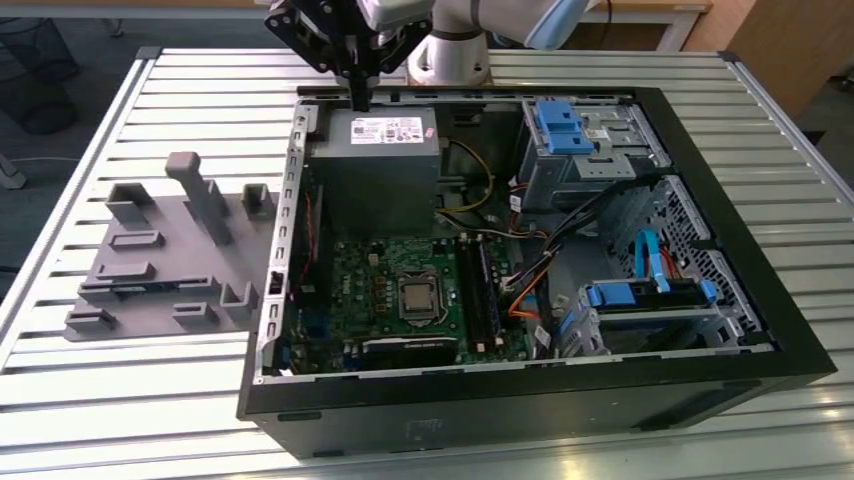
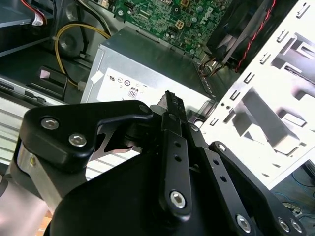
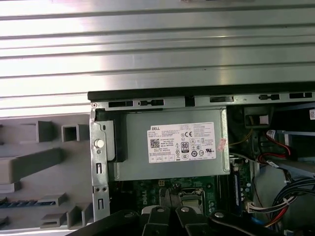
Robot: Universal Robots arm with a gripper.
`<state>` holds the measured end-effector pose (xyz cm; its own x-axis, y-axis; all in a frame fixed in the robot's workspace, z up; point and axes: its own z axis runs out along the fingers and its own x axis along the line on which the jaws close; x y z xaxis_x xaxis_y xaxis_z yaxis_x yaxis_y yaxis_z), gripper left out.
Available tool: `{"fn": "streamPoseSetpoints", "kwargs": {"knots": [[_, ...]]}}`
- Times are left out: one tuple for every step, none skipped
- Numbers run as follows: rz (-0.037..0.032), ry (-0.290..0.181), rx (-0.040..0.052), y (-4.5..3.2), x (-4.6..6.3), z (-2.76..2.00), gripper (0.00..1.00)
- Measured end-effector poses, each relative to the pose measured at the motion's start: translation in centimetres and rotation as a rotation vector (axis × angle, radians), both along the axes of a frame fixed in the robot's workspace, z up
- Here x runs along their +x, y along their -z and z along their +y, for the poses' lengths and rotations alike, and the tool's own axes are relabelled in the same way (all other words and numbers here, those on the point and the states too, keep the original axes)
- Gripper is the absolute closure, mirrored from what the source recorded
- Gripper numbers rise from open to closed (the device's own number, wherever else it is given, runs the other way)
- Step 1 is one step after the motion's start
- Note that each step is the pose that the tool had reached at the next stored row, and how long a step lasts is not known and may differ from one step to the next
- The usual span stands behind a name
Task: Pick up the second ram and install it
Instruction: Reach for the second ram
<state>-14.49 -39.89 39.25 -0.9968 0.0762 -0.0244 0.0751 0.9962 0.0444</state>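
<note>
In the exterior view an open black computer case (image 1: 534, 400) lies on its side on a slatted metal table (image 1: 174, 400). The gripper (image 1: 359, 105) hangs at the case's 12 o'clock edge, over the grey power supply (image 1: 378, 175). Its 2 fingers are pressed together into 1 thin black stick, with nothing seen between them. A white label (image 1: 387, 130) on the power supply carries black print, and the green motherboard (image 1: 380, 270) lies toward 6 o'clock from it. At 9 o'clock of the case sits a grey holder (image 1: 214, 215). A thin dark strip with a bluish edge, which looks to be the memory stick (image 1: 131, 288), stands in 1 of its slots, well apart from the gripper. In the second wrist view the gripper (image 2: 170, 96) has its black fingers meeting at the tip above the power supply (image 2: 157, 64), with the motherboard (image 2: 167, 14) beyond. In the first wrist view the label (image 3: 182, 142) shows rows of black text, a square code and round certification marks. The gripper (image 3: 169, 192) is over the power supply, and the memory stick (image 3: 27, 201) shows as a bluish strip in the holder (image 3: 29, 162).
</note>
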Motion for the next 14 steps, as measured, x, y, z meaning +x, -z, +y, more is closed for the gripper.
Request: {"fn": "streamPoseSetpoints", "kwargs": {"knots": [[0.0000,0.000,0.0001,0.01,-0.10,0.00,0.89],[0.0000,0.000,0.0000,0.01,-0.15,0.00,0.89],[0.0000,0.000,0.0000,0.00,-0.20,0.00,0.89],[0.0000,0.000,0.0000,0.01,-0.24,0.00,0.89],[0.0000,0.000,0.0000,0.01,-0.26,0.00,0.89],[0.0000,0.000,0.0000,0.01,-0.27,0.00,0.89],[0.0000,0.000,0.0000,0.01,-0.28,0.00,0.89],[0.0000,0.000,0.0000,0.01,-0.29,0.00,0.89],[0.0000,0.000,0.0000,0.01,-0.29,0.00,0.89],[0.0000,0.000,0.0000,0.01,-0.30,0.00,0.89],[0.0000,0.000,0.0001,0.01,-0.33,0.00,0.89],[0.0001,0.000,0.0000,0.01,-0.36,0.00,0.89],[0.0000,0.000,0.0000,0.01,-0.40,0.00,0.89],[0.0000,0.000,0.0000,0.01,-0.45,0.00,0.89]]}}
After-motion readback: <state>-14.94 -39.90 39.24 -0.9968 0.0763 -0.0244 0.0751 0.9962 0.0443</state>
